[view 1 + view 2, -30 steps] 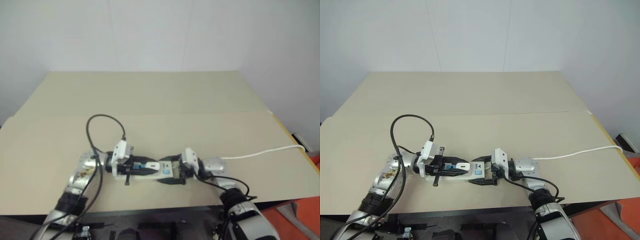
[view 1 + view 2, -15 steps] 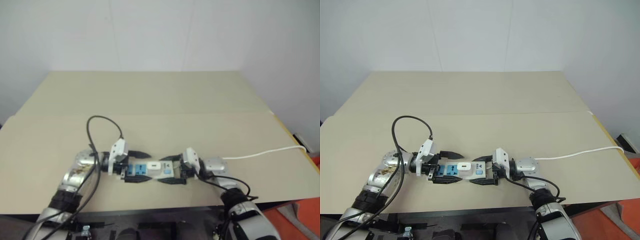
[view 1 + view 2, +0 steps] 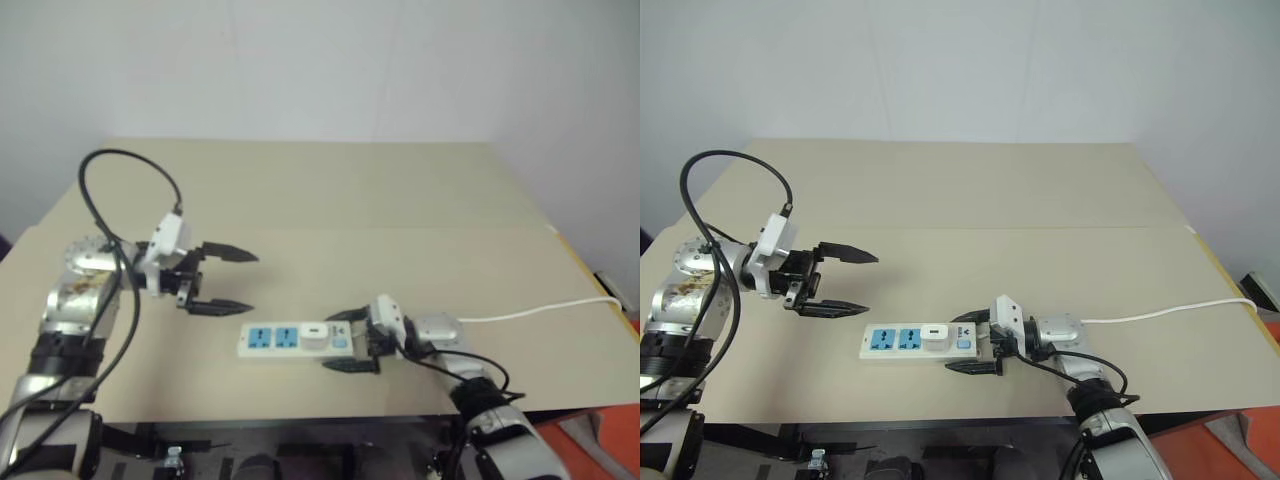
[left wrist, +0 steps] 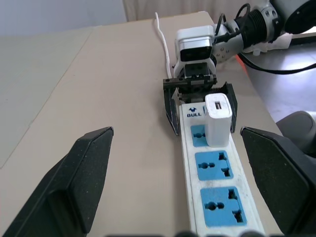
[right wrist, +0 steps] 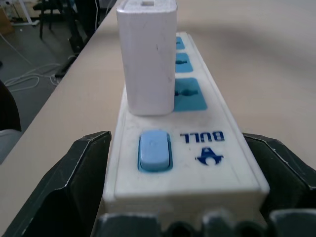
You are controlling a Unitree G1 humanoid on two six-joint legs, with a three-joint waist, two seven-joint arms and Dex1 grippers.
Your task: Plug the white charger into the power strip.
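Left eye view: left gripper [image 3: 232, 282], previously at the white charger [image 3: 314, 333], has lifted away with fingers spread, leaving it seated in the power strip [image 3: 296, 339], which right gripper [image 3: 350, 342] straddles, suggesting insertion complete.

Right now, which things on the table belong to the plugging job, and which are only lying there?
Belong to the job:
- white charger, standing in the socket nearest the switch
- power strip, its switch end between the right gripper's fingers
- left gripper, open, apart from the strip

Only lying there:
- thin white cord trailing off the table edge, part of the strip
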